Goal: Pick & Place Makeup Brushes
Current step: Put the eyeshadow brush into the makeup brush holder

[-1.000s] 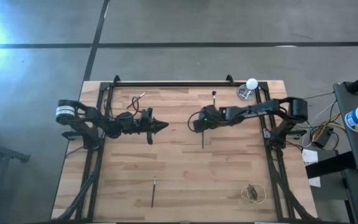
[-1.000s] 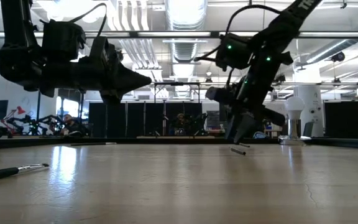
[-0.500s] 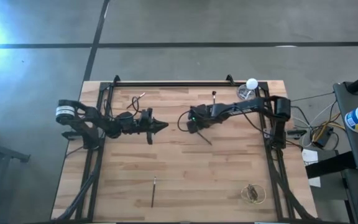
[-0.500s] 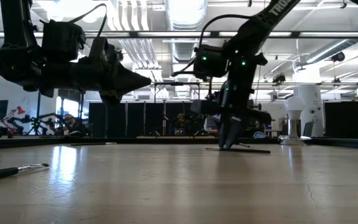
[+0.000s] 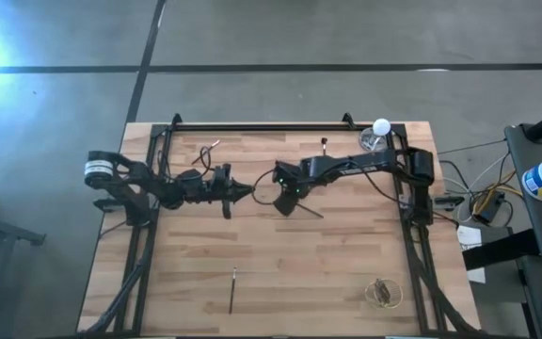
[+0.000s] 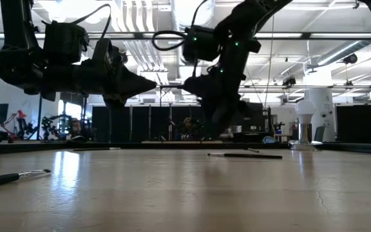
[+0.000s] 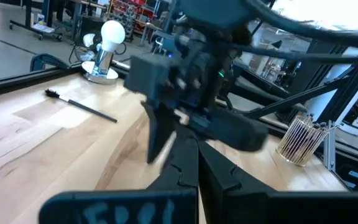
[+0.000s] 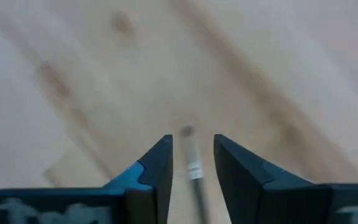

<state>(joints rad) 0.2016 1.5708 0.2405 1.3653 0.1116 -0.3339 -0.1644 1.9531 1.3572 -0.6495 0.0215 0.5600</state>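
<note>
A thin dark makeup brush (image 5: 309, 209) lies flat near the middle of the light wooden plank desk (image 5: 346, 273), and the right pincer (image 5: 283, 200) hangs just above its left end, its two fingers parted around the handle without closing on it; the right wrist view shows the stick (image 8: 193, 168) in the gap between them. The right arm stretches leftward from its base at the right edge, its wrist bent down toward the desk. Another dark brush (image 5: 324, 146) lies at the far side, one with a pale tip (image 5: 213, 146) at the far left, and a fourth (image 5: 232, 289) near the front edge. The left pincer (image 5: 245, 190) is shut on nothing, raised above the desk left of centre, pointing right, close to the right pincer
</note>
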